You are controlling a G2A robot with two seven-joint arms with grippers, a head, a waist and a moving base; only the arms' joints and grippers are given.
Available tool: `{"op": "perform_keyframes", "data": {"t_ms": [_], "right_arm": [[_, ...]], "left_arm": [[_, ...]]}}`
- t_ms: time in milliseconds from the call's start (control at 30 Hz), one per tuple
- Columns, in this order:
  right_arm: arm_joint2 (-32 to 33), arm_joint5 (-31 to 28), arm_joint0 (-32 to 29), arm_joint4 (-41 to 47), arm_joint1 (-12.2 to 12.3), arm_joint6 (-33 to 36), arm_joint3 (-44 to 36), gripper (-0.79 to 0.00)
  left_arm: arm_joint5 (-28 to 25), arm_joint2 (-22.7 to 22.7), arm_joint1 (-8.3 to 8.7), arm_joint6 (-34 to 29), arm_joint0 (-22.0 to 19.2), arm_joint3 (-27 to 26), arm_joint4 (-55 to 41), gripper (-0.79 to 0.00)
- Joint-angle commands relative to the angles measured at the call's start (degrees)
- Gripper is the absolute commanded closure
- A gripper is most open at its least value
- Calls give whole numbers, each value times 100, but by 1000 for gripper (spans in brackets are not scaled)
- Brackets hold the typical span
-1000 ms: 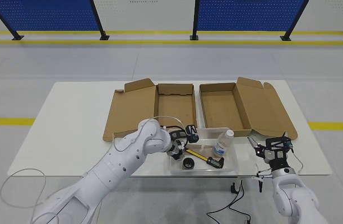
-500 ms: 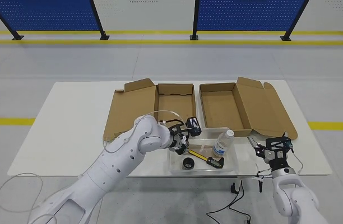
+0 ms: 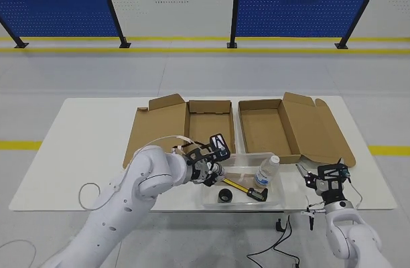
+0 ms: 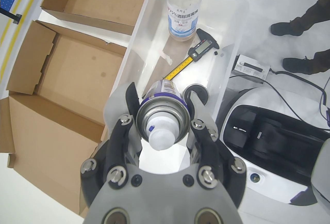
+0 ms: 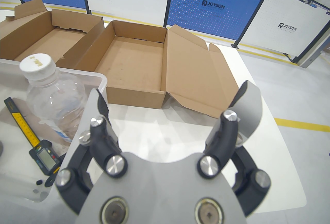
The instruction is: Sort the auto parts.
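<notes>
Clamping spray can [image 4: 162,116], left pincer [image 4: 161,99] hovers above table [image 3: 84,141].

Clamped left jaws with a full grip; right jaws wide apart.

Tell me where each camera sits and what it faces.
Top view: above the arms, looking down at the table; both arms show.
Left wrist view: on that wrist, facing down into the bin; left hand grips a can.
Right wrist view: on that wrist, facing the boxes; open right hand shows.
Both wrist views share the bottle.
</notes>
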Motion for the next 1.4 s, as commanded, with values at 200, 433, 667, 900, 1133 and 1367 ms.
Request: {"op": "perform_keyframes", "data": {"t_ms": [200, 433, 667, 900, 1133, 1367], "right_arm": [[0, 0, 0, 0, 0, 0, 0, -785], [0, 0, 0, 0, 0, 0, 0, -785], [0, 0, 0, 0, 0, 0, 0, -785], [0, 0, 0, 0, 0, 0, 0, -785], [0, 0, 0, 0, 0, 0, 0, -785], [0, 0, 0, 0, 0, 0, 0, -785]], "left_arm": [[24, -398, 154, -285, 480, -727, 11, 0], [-30, -485, 204, -122, 487, -787, 96, 0], [-68, -261, 144, 324, -138, -532, 375, 0], [-14, 388, -48, 695, -1159, 271, 722, 0], [141, 1131, -338, 1191, -2013, 1689, 869, 0], [362, 1718, -677, 1663, -2658, 3208, 879, 0]]}}
